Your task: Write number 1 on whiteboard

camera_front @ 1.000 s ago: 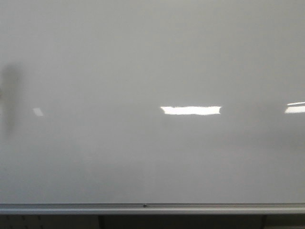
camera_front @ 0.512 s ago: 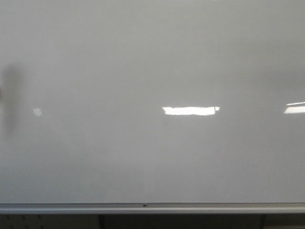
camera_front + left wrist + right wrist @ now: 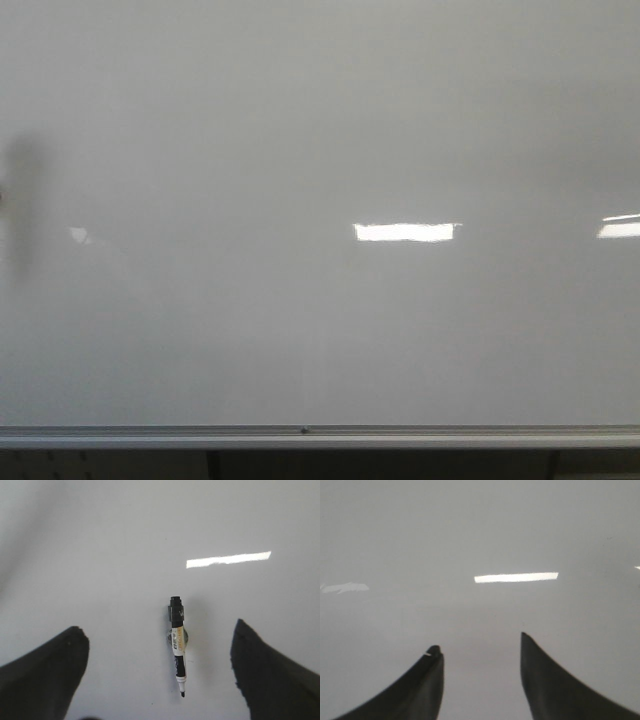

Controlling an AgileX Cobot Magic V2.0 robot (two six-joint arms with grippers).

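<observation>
Filling the front view, the whiteboard [image 3: 320,150] is seen glossy and grey-white, with a silver rail [image 3: 320,437] along its bottom edge. A dark blurred smear [image 3: 22,215] sits at the far left edge; what it is cannot be told. No marker stroke of the number 1 can be made out on the board in any view.

Left gripper [image 3: 160,665]: jaws spread wide, nothing held. A black-and-white marker [image 3: 177,647] lies against the board surface between the two fingers [image 3: 45,675], clear of both, uncapped tip pointing back toward the gripper, black end away from it.

Right gripper [image 3: 480,675]: jaws parted, narrower than the left, nothing held. Only bare board and a bright light reflection [image 3: 516,577] are seen ahead of its fingertips.
</observation>
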